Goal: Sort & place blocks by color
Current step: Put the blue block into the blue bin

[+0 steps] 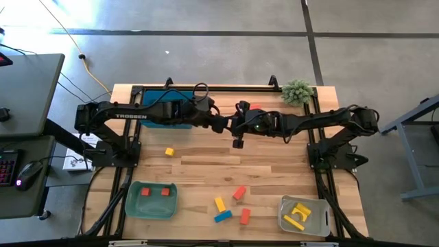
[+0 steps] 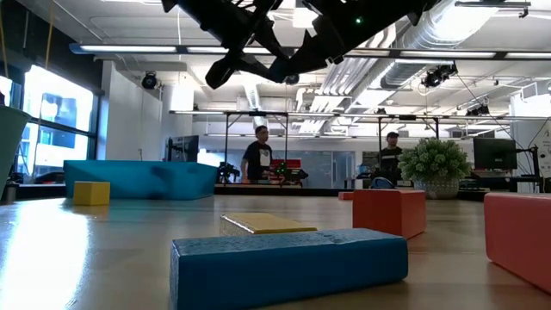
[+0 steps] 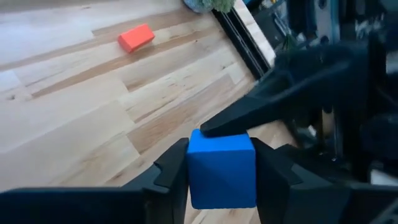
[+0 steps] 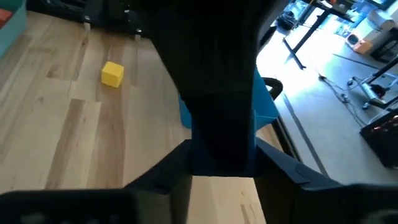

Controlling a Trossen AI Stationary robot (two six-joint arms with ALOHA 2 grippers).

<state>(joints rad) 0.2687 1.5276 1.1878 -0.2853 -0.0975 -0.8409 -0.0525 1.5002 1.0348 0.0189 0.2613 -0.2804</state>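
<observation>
Tool contact is shared on the blue cube (image 3: 221,167): it is clamped between the left tool's (image 3: 221,177) fingers, well above the worktop (image 1: 206,171), near the blue bin (image 1: 163,122), where it likely belongs. It is touched by a right tool (image 1: 238,130) fingertip; that tool's grip cannot be told.

Blocks, solid-coloured, small: blue cube (image 3: 221,168) held above the table, pressed between two dark fingers; yellow cube (image 1: 169,151) alone on bare wood left of centre; red-orange block (image 1: 255,107) at the far edge near the plant; two red-orange cubes (image 1: 155,191) side by side in the green bin; yellow pieces (image 1: 299,214), one curved, in the clear bin; near the front edge, loose on the wood, red-orange block (image 1: 239,193), yellow bar (image 1: 220,204), blue bar (image 1: 222,217), red-orange bar (image 1: 245,216)
</observation>
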